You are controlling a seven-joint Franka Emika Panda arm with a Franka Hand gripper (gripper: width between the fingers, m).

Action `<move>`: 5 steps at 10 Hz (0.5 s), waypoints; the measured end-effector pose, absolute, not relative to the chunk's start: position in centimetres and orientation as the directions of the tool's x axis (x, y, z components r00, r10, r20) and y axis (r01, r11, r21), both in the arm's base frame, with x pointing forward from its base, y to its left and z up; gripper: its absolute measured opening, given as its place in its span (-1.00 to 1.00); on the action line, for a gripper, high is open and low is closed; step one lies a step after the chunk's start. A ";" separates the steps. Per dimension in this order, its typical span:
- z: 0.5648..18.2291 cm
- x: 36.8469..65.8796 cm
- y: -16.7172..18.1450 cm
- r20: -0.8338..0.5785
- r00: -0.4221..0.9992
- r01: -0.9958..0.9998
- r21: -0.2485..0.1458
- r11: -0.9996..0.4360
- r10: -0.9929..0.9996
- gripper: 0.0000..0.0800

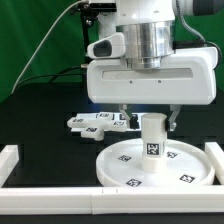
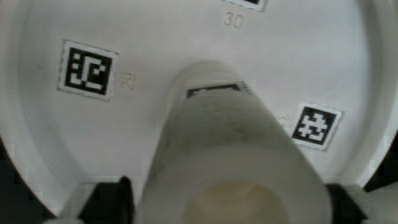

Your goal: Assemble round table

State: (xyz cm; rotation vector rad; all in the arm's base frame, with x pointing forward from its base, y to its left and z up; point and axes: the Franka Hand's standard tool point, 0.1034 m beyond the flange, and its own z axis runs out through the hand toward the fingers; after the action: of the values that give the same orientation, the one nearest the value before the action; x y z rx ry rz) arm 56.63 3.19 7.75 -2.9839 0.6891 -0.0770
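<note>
The large rimmed round disc (image 1: 185, 160) lies flat on the black table, its tags facing up. The short thick white leg (image 1: 152, 135) stands upright on the disc's middle, with a tag on its side. My gripper (image 1: 147, 122) hangs straight above it, one finger on each side of the leg's top and a visible gap on the exterior view's left. It looks open. In the wrist view the leg (image 2: 222, 140) rises toward the camera from the disc (image 2: 71, 130), and the dark fingers (image 2: 111, 200) flank its top end.
Several small white tagged parts (image 1: 95, 122) lie behind the disc toward the exterior view's left. A white frame rail (image 1: 50, 190) runs along the front and another (image 1: 8, 160) along the left. A cable hangs at the back.
</note>
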 end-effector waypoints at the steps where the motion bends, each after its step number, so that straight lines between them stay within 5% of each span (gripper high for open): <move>1: 7.7 56.6 3.2 0.023 0.853 -0.517 -0.090 -0.851 -0.521 0.00; 5: 7.6 56.6 3.0 -0.023 0.535 -0.843 -0.085 -0.531 -0.845 0.01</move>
State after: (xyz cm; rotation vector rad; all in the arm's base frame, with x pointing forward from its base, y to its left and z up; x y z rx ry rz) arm 56.58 2.99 7.63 -2.6763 1.4746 -0.0317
